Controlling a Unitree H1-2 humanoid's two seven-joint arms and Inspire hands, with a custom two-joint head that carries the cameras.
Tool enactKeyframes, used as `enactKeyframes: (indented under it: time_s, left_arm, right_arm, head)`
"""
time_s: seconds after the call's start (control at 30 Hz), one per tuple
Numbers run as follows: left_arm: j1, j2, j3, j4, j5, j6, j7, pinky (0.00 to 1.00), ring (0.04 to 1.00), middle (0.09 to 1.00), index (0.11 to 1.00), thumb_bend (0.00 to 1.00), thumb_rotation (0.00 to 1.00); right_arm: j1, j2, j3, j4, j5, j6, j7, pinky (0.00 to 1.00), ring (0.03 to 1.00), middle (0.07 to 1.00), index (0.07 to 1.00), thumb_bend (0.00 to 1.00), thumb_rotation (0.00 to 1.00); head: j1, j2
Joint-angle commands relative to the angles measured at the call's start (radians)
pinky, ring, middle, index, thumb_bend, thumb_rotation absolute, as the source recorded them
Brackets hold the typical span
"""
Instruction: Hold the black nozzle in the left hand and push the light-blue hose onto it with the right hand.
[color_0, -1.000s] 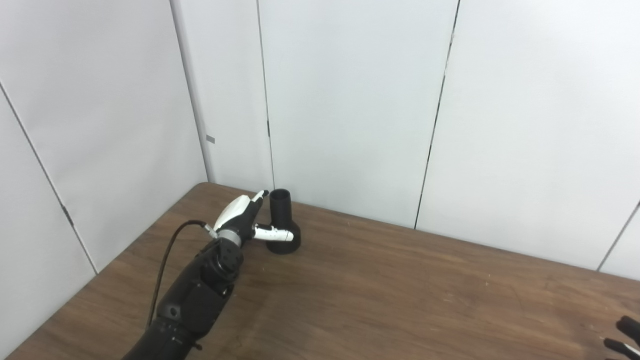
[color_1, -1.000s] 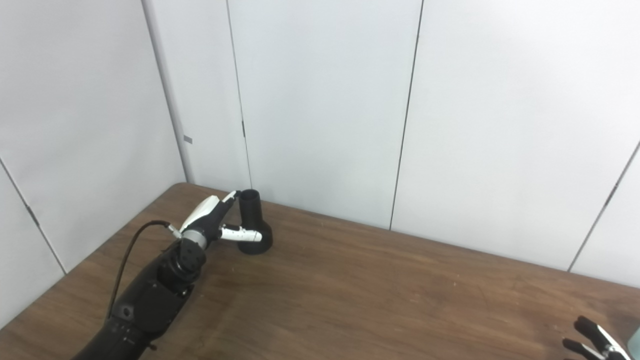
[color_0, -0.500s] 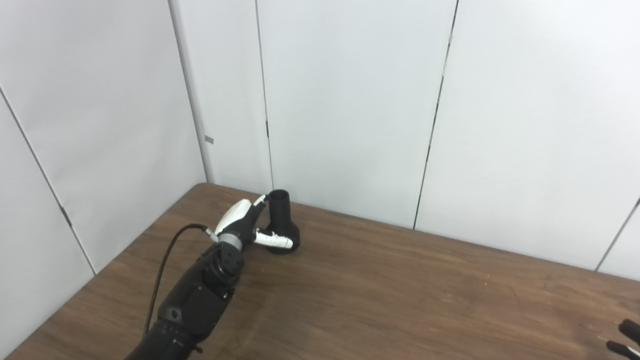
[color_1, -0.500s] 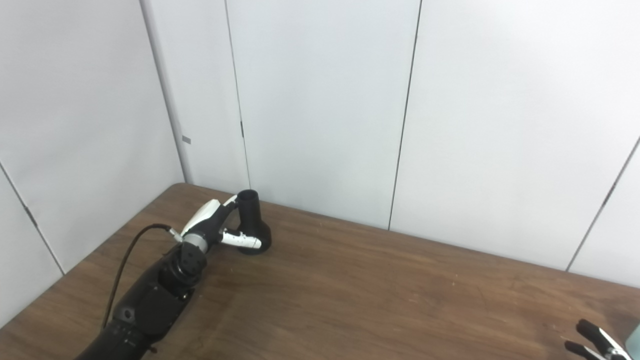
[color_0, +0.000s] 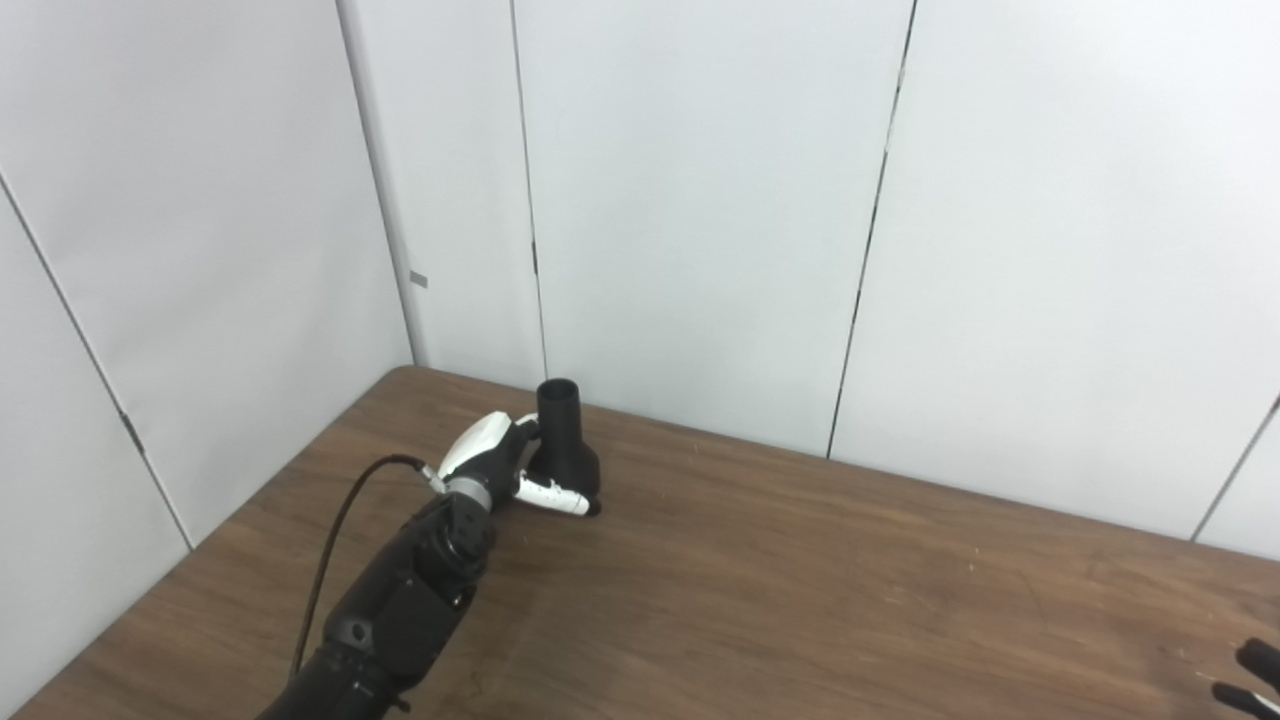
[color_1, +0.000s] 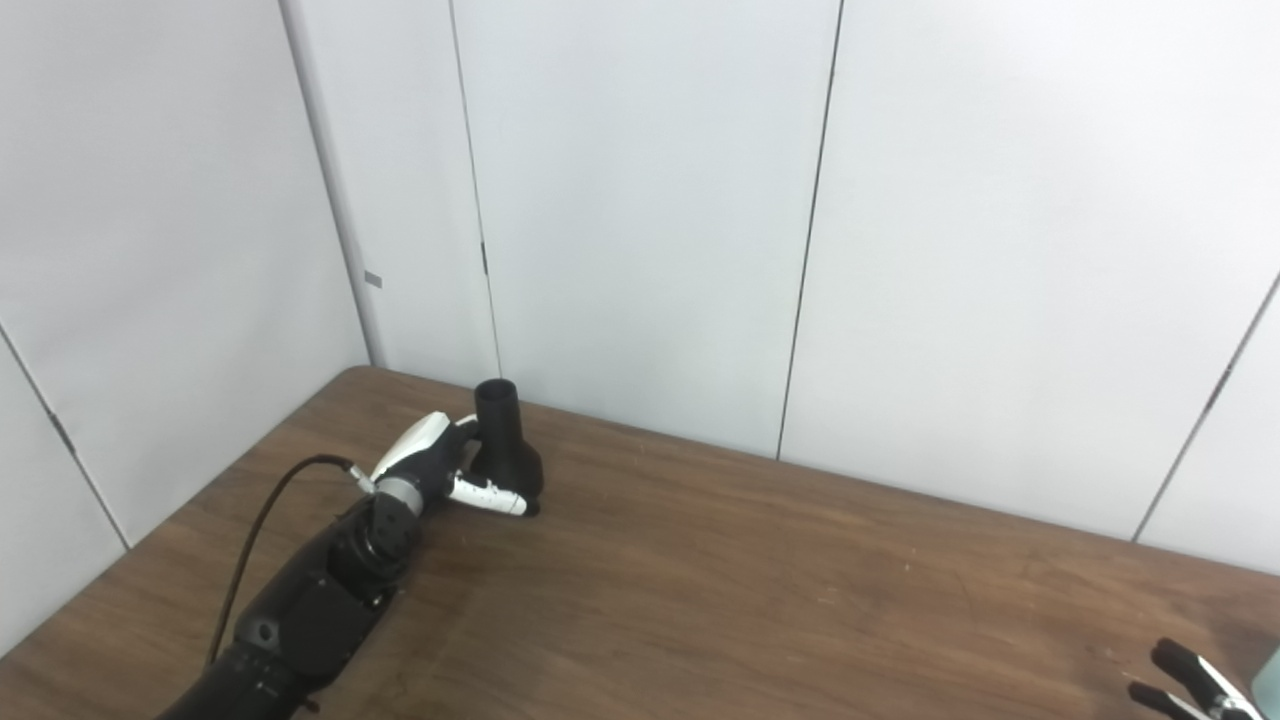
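- The black nozzle (color_0: 564, 443) stands upright on its flared base at about ten o'clock on the desk (color_0: 760, 590), near the far left corner, narrow neck up and mouth open to the top.
- The left robot hand (color_0: 510, 468) is open around the nozzle's lower body: the thumb crosses the front of the base and the other fingers (color_1: 463, 428) reach behind the neck from the left, but it is not yet gripping the nozzle.
- A dark cable (color_0: 335, 535) loops off the wrist along the left forearm.
- The right robot hand (color_1: 1185, 680) shows only as dark fingertips at about four o'clock, at the frame's lower right edge, well apart from the nozzle; I cannot tell whether it is open or closed.
- The right eye view alone shows a pale blue-grey sliver (color_1: 1271, 678) at the right edge just beside that hand; too little is visible to say what it is. The left eye view shows less of the fingertips.
- The desk is dark wood-grain.
- White wall panels (color_0: 700, 200) with thin dark seams enclose it behind and on the left.
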Motion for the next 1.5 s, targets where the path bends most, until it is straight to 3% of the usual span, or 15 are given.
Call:
enactKeyframes:
  time_s: [0.0, 0.37, 0.43, 0.53, 0.6, 0.63, 0.73, 0.87, 0.93, 1.1, 1.17, 1.33, 1.47]
  left_arm:
    - [-0.054, 0.024, 0.002, 0.005, 0.018, -0.014, 0.017, 1.0, 0.988, 0.914, 0.857, 1.0, 0.27]
    - [-0.059, 0.015, -0.009, 0.029, 0.041, -0.015, 0.037, 1.0, 0.953, 0.893, 0.82, 0.97, 0.24]
    - [-0.056, 0.01, 0.0, 0.031, 0.029, -0.029, 0.043, 0.99, 0.907, 0.847, 0.793, 0.96, 0.22]
    - [-0.054, 0.002, 0.017, 0.049, -0.001, -0.076, 0.053, 0.91, 0.765, 0.667, 0.703, 0.92, 0.16]
    - [-0.051, -0.007, 0.029, 0.066, -0.026, -0.106, 0.053, 0.85, 0.687, 0.604, 0.646, 0.9, 0.14]
    - [-0.044, -0.015, 0.037, 0.073, -0.041, -0.121, 0.054, 0.77, 0.62, 0.561, 0.553, 0.68, 0.1]
    - [-0.03, -0.032, 0.056, 0.087, -0.071, -0.151, 0.064, 0.68, 0.573, 0.519, 0.493, 0.54, 0.07]
    - [-0.012, -0.062, 0.084, 0.109, -0.101, -0.188, 0.092, 0.83, 0.521, 0.45, 0.508, 0.53, 0.0]
    - [-0.005, -0.07, 0.088, 0.133, -0.107, -0.227, 0.107, 0.73, 0.48, 0.431, 0.514, 0.52, 0.0]
    - [-0.002, -0.075, 0.064, 0.188, -0.074, -0.272, 0.16, 0.68, 0.497, 0.432, 0.511, 0.52, 0.0]
    - [0.0, -0.077, 0.051, 0.209, -0.063, -0.287, 0.176, 0.6, 0.512, 0.454, 0.501, 0.53, 0.0]
    - [0.008, -0.074, 0.025, 0.217, -0.055, -0.315, 0.174, 0.53, 0.501, 0.471, 0.492, 0.53, 0.0]
    - [0.023, -0.073, -0.013, 0.19, -0.041, -0.342, 0.161, 0.46, 0.44, 0.432, 0.495, 0.53, 0.0]
  right_arm:
    - [0.021, 0.005, 0.0, 0.012, 0.014, -0.004, 0.0, 0.7, 0.813, 0.904, 0.886, 0.89, 0.28]
    - [0.021, 0.011, -0.001, -0.001, 0.01, -0.002, -0.007, 0.7, 0.812, 0.903, 0.885, 0.89, 0.28]
    - [0.022, 0.011, 0.0, -0.002, 0.006, -0.001, -0.009, 0.7, 0.812, 0.903, 0.885, 0.89, 0.28]
    - [0.022, 0.01, 0.0, -0.005, 0.003, -0.002, -0.009, 0.7, 0.813, 0.904, 0.886, 0.89, 0.28]
    - [0.022, 0.009, 0.0, -0.004, 0.002, -0.001, -0.008, 0.7, 0.813, 0.904, 0.886, 0.89, 0.28]
    - [0.022, 0.008, 0.0, -0.004, 0.002, -0.001, -0.007, 0.7, 0.813, 0.904, 0.886, 0.89, 0.28]
    - [0.023, 0.008, 0.0, -0.005, 0.003, 0.002, -0.006, 0.7, 0.813, 0.904, 0.886, 0.89, 0.28]
    - [0.025, 0.008, 0.0, -0.016, 0.002, 0.014, -0.007, 0.7, 0.812, 0.904, 0.886, 0.89, 0.28]
    - [0.027, 0.008, 0.002, -0.021, -0.001, 0.019, -0.008, 0.7, 0.813, 0.904, 0.886, 0.89, 0.28]
    - [0.026, 0.005, 0.001, -0.026, -0.003, 0.025, -0.005, 0.7, 0.813, 0.905, 0.886, 0.89, 0.28]
    - [0.024, 0.007, 0.001, -0.027, -0.001, 0.029, -0.005, 0.7, 0.813, 0.903, 0.886, 0.89, 0.28]
    - [0.019, 0.011, 0.003, -0.035, -0.013, 0.036, -0.012, 0.7, 0.812, 0.9, 0.886, 0.89, 0.29]
    - [0.014, 0.017, 0.004, -0.037, -0.023, 0.038, -0.016, 0.7, 0.813, 0.899, 0.883, 0.89, 0.29]
  head:
    - [-0.001, 0.0]
    - [-0.003, 0.001]
    - [-0.003, 0.003]
    - [-0.003, 0.003]
    - [-0.003, 0.009]
    - [-0.003, 0.009]
    - [-0.002, 0.012]
    - [0.0, 0.016]
    - [-0.001, 0.018]
    - [-0.003, 0.023]
    - [-0.004, 0.024]
    - [-0.008, 0.024]
    - [-0.026, 0.027]
